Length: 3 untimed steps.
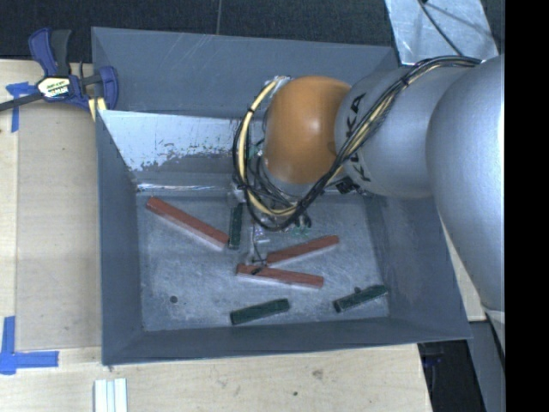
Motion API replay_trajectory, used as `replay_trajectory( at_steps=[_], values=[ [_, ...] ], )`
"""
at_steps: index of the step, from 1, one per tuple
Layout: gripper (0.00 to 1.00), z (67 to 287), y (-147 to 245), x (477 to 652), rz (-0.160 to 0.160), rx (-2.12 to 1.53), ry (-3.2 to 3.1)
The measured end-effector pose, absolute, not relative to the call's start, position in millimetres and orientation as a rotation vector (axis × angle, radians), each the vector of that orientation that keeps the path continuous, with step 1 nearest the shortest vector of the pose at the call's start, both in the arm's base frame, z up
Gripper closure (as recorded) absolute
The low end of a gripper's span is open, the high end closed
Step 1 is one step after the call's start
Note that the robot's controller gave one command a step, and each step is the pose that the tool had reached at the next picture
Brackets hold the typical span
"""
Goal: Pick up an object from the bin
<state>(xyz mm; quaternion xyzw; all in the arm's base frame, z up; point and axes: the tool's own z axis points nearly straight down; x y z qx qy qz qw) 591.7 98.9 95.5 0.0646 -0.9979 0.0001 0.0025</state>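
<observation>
Reddish-brown stick (281,275) lies left-to-right, its left end just under the gripper (255,247), whose opening cannot be told.

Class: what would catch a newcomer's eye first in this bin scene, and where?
The silver arm with its glossy orange dome cover reaches in from the right over the middle of the grey metal bin. Below it the gripper sits by two red-brown flat sticks meeting in a V; a third stick lies left, and two dark green sticks lie nearer the lower edge.
</observation>
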Motion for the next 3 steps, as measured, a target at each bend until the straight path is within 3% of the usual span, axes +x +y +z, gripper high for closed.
replay_trajectory(
  at_steps=[1, 2, 3],
  values=[
    [0.0, 69.3, 174.5, 565.1, -0.005, 0.268, -3.128],
    [1.0, 71.8, 168.9, 568.3, -0.001, 0.254, -3.135],
    [1.0, 204.0, 175.0, 582.7, -0.001, 0.326, -3.128]
  ],
)
